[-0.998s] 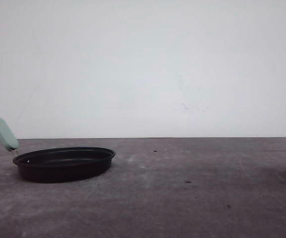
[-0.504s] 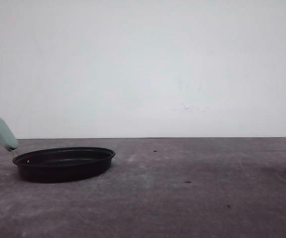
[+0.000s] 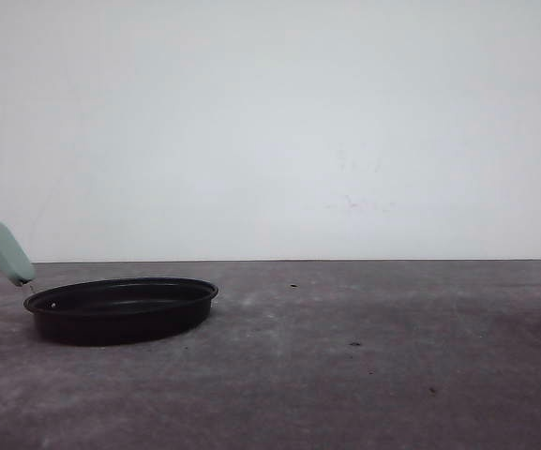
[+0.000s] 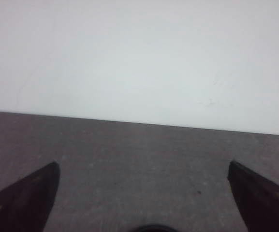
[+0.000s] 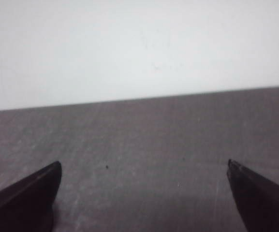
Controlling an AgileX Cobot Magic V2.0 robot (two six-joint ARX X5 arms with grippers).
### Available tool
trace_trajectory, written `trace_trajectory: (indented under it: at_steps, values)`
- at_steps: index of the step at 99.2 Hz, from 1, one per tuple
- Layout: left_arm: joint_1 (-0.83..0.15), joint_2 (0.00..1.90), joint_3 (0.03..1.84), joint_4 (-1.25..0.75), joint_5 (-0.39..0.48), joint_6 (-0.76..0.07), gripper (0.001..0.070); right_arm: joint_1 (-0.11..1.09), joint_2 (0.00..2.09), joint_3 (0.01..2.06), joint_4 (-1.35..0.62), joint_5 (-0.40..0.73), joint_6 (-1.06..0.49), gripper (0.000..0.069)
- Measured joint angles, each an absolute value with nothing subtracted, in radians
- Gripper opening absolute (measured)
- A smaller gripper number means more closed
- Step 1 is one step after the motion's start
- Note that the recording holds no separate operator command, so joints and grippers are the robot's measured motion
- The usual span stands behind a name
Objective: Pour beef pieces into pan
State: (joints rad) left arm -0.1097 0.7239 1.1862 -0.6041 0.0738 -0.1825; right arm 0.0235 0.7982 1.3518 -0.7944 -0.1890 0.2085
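Front view gives me the pan (image 3: 120, 309) flat on the counter (image 3: 364, 375), handle (image 3: 7, 252) raised away from the wall (image 3: 279, 122). Left tool (image 4: 144, 193) and right tool (image 5: 144, 193) both spread wide, holding nothing.

The pan's (image 3: 120, 309) floor lay hidden behind its near wall, so any contents could not be told. At the wrist views' 5 and 7 o'clock corners, both grippers' (image 4: 144, 193) (image 5: 144, 193) fingers were cut off.

The pan (image 3: 120, 309) sits on the table's (image 3: 364, 375) left.
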Motion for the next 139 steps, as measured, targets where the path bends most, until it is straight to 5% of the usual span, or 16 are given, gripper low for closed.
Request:
trace_trajectory:
  at_steps: [53,99,139]
  values:
    - [-0.108,1.06,1.186,-0.751,0.132,-0.353,0.0675,0.023,0.805,1.352,-0.873,-0.157,0.178,0.0684]
    - [-0.057,1.145,0.838,-0.511,0.153,-0.485,0.0562,0.024,0.797,1.352,-0.991,-0.156,0.13,0.0684]
    - [-0.061,1.331,0.799,-0.366,0.16,-0.53,0.0558,0.054,0.796,1.352,-0.992,-0.155,0.128,0.0684]
